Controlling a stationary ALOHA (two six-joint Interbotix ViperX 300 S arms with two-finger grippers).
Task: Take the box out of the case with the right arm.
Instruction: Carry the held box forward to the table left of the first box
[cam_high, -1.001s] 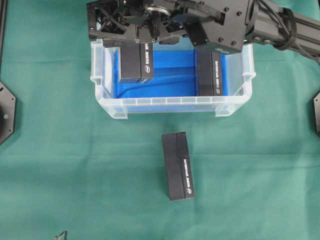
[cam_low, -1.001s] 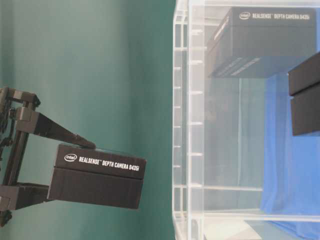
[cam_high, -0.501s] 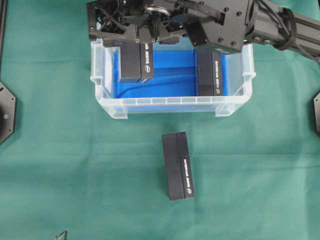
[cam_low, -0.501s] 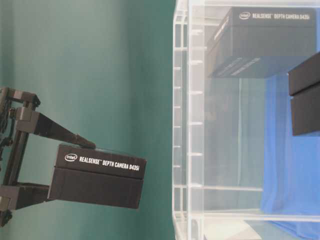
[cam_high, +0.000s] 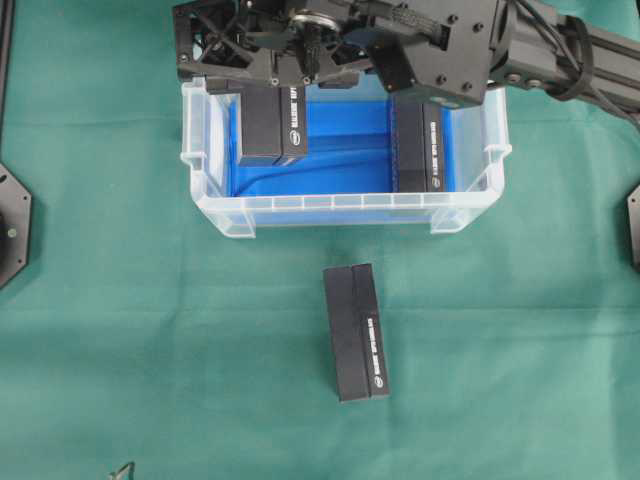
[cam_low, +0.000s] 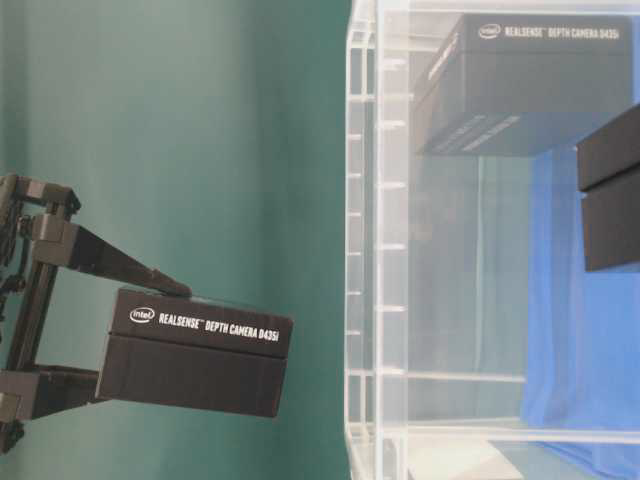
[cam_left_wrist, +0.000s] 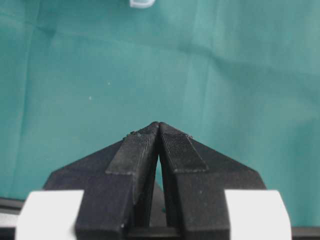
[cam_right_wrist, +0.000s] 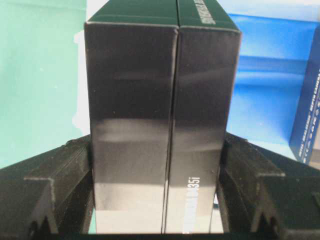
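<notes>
A: Where is the box the right arm is after?

B: It is in the right gripper (cam_right_wrist: 157, 220). In the right wrist view the black box (cam_right_wrist: 160, 125) stands upright between the two fingers (cam_right_wrist: 55, 185), one pressed against each long side, so the gripper is clamped on it.

A: And is it out of the case?

B: In the overhead view the held box (cam_high: 270, 125) sits over the left part of the clear plastic case (cam_high: 340, 208), with the arm's black frame above the case's far rim. The table-level view, which appears turned on its side, shows that box (cam_low: 195, 350) held outside the clear wall (cam_low: 365, 240), with green cloth behind it.

A: Anything else in the case?

B: A second black box (cam_high: 418, 140) stands on the blue lining (cam_high: 345, 150) toward the right end. It also shows at the right edge of the right wrist view.

A: And on the bench?

B: A third black box (cam_high: 357, 331) stands on its narrow side on the green cloth (cam_high: 150, 330), in front of the case and well apart from it.

A: What about the left gripper?

B: Its fingertips (cam_left_wrist: 159, 127) meet at a point over bare green cloth, so it is closed with nothing between them.
</notes>
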